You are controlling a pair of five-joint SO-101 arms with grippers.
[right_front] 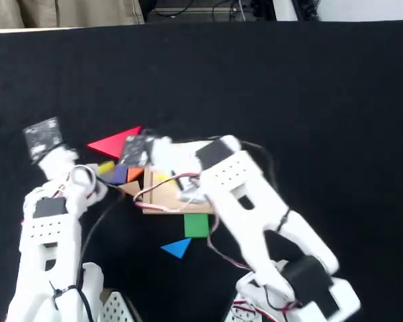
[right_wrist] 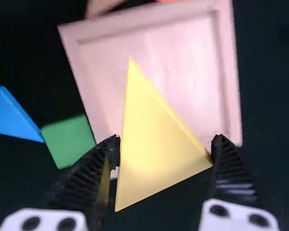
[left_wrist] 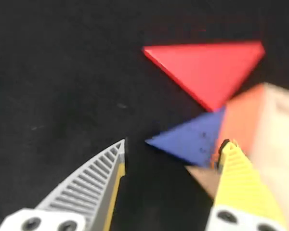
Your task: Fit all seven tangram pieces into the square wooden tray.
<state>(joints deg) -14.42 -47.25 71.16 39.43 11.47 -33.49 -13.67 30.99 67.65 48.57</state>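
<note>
The square wooden tray [right_wrist: 221, 72] lies under my right gripper [right_wrist: 164, 147], which is shut on a large yellow triangle [right_wrist: 154, 144] held partly over the tray's floor and rim. In the high view that gripper [right_front: 190, 173] hovers over the tray [right_front: 162, 201]. My left gripper [left_wrist: 173, 149] stands open just beside the tray's left corner, its fingers either side of a dark blue triangle [left_wrist: 192, 139]. An orange piece [left_wrist: 241, 120] touches the blue one and leans on the tray [left_wrist: 282, 125]. A red triangle [left_wrist: 207, 67] lies just beyond them.
A green square [right_front: 196, 225] and a small light blue triangle [right_front: 176, 248] lie on the black cloth in front of the tray, between the two arms. The red triangle [right_front: 114, 142] sits at the tray's far left.
</note>
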